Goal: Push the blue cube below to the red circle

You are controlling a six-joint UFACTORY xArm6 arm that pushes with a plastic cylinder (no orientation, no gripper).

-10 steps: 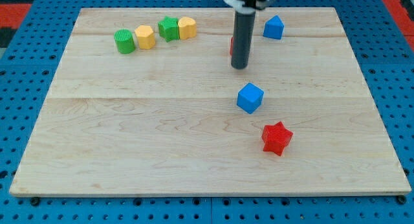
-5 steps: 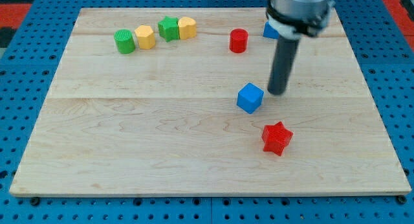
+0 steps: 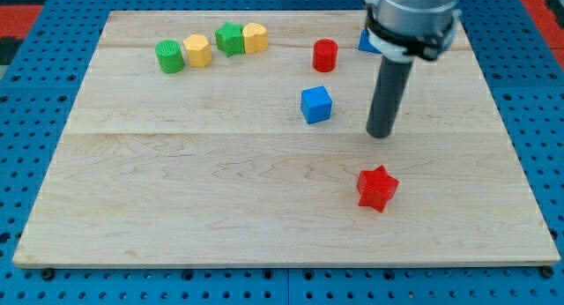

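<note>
The blue cube (image 3: 316, 104) sits on the wooden board a short way below and slightly left of the red circle (image 3: 325, 55), a red cylinder near the view's top. My tip (image 3: 380, 133) rests on the board to the right of the blue cube and a little lower, apart from it by a clear gap. The rod rises from the tip toward the view's top.
A red star (image 3: 377, 188) lies below my tip. Another blue block (image 3: 367, 41) is partly hidden behind the rod at the top. A green cylinder (image 3: 169, 55), yellow block (image 3: 197, 50), green star (image 3: 230, 39) and yellow block (image 3: 255, 37) line the top left.
The blue cube has moved up and to the left, closer to the red circle. My tip swung from beside the red circle to the cube's right and now stands clear of it.
</note>
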